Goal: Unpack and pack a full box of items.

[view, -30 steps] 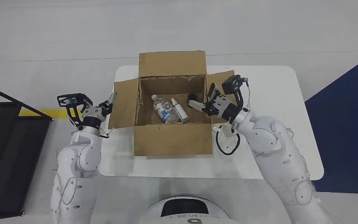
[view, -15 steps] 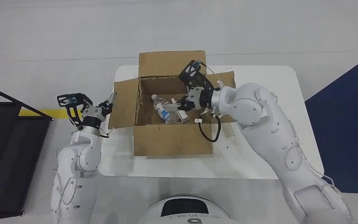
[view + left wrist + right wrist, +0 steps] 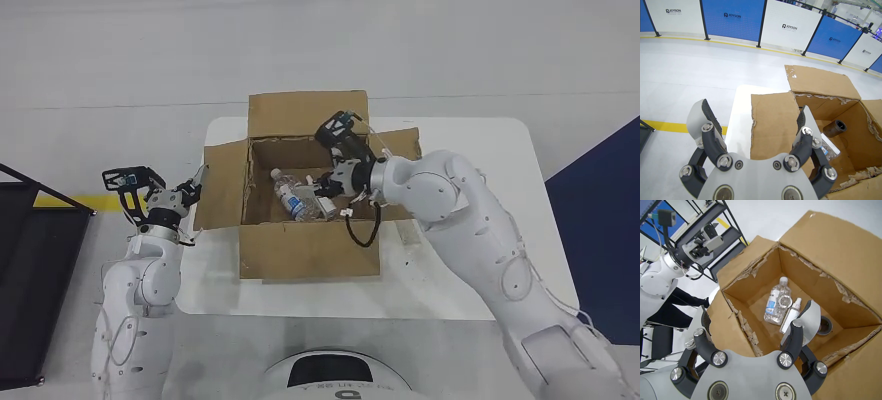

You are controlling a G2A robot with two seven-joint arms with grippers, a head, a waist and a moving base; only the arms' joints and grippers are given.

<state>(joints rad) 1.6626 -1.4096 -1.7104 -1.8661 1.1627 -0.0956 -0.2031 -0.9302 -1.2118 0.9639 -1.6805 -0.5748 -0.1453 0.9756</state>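
**Top view.** The right pincer (image 3: 322, 190) hangs inside the open box (image 3: 310, 252), directly above the water bottle (image 3: 289, 196) lying on the box floor. The left pincer (image 3: 195, 200) sits outside the box, just beside its side flap, at the edge of the counter (image 3: 490, 150).

**Left wrist view.** The left pincer is released and empty. Ahead of it, past the flap, a dark cylinder (image 3: 835, 127) rests in the box.

**Right wrist view.** The right pincer is released and empty. Below its fingertips, the water bottle and a slim spray bottle (image 3: 792, 313) lie side by side.

**Handling.** The water bottle is probably light, thin-walled and slippery. Grip across its labelled mid-body with moderate force.
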